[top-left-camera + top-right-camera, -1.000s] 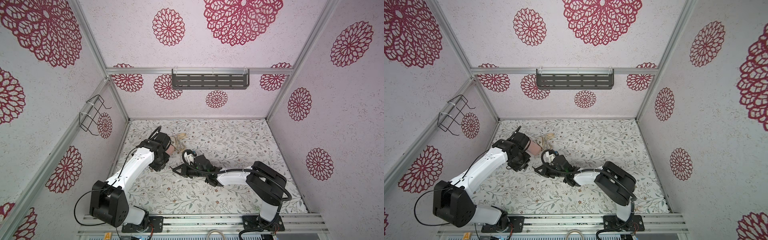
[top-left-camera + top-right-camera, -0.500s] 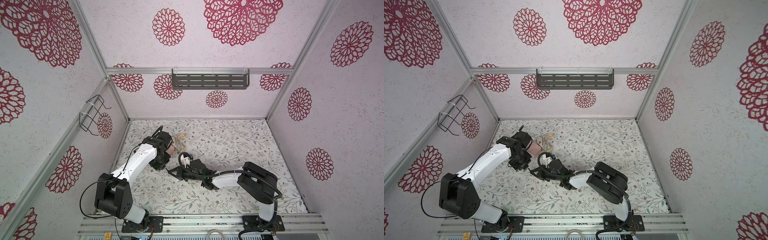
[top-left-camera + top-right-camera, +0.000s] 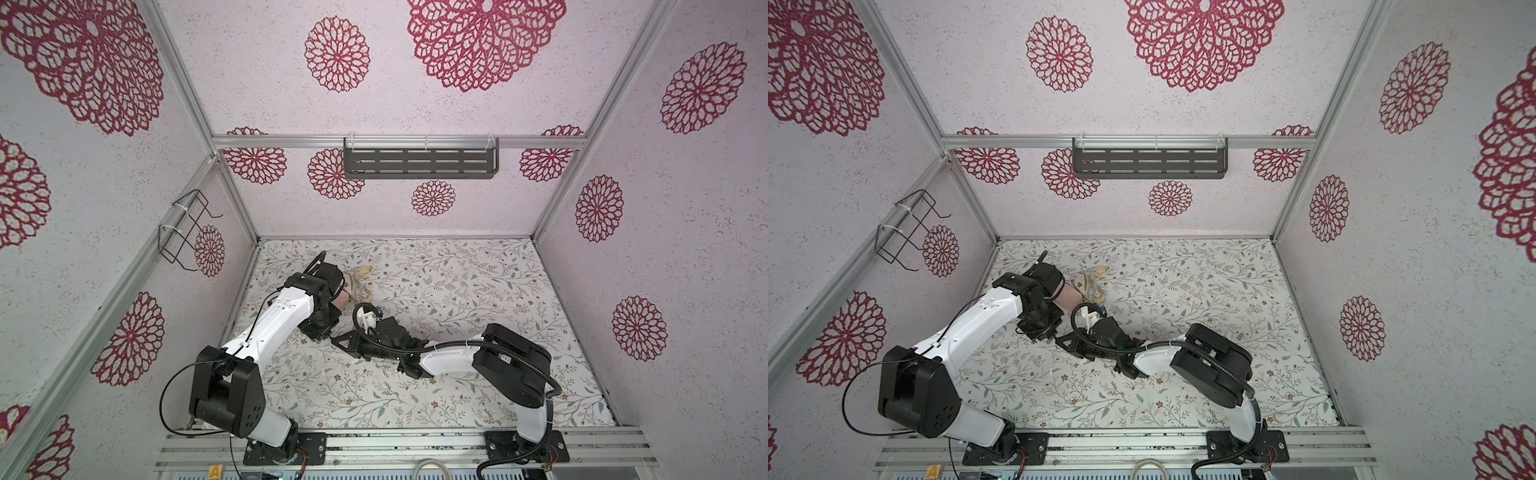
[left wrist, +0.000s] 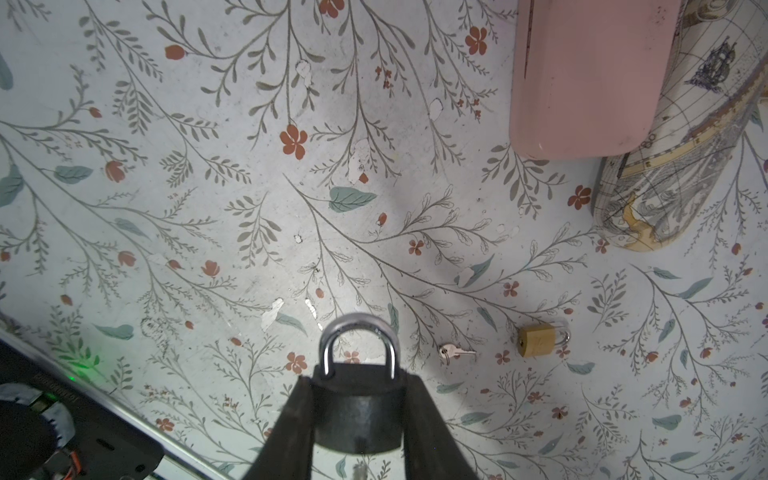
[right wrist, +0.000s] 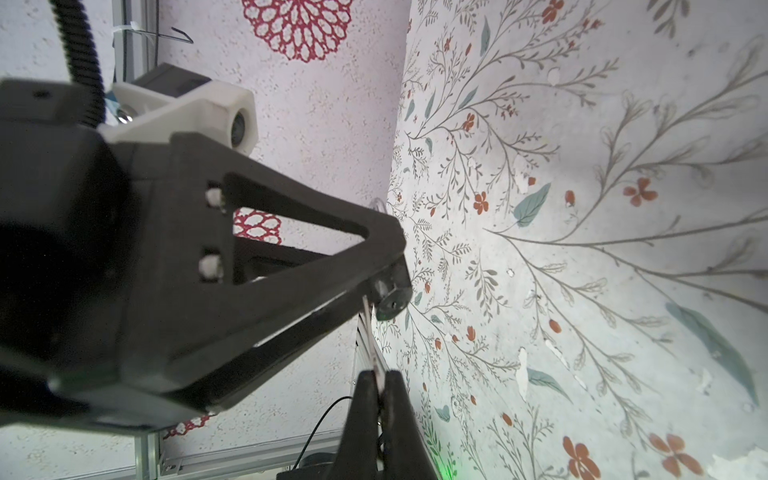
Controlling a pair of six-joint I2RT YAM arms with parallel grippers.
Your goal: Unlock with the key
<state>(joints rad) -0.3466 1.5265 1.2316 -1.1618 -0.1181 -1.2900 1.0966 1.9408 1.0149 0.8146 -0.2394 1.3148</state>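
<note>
The right gripper [image 5: 376, 388] is pinched shut on a thin, flat metal key [image 5: 372, 345], its tip right by the black padlock's [image 4: 357, 411] bottom. Coming in crooked, it could miss the hole and slip. The left gripper [image 4: 357, 377] squeezes the padlock's smooth dark body, and its shiny curved loop [image 4: 357, 336] sticks out. Past the padlock lies a small brass lock [image 4: 538, 340].

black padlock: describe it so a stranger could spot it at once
Above the floral-print table, look at the left gripper. Clamped in it is the black padlock with a silver shackle. Unlike the small brass padlock lying loose on the table, it is dark and held.
</note>
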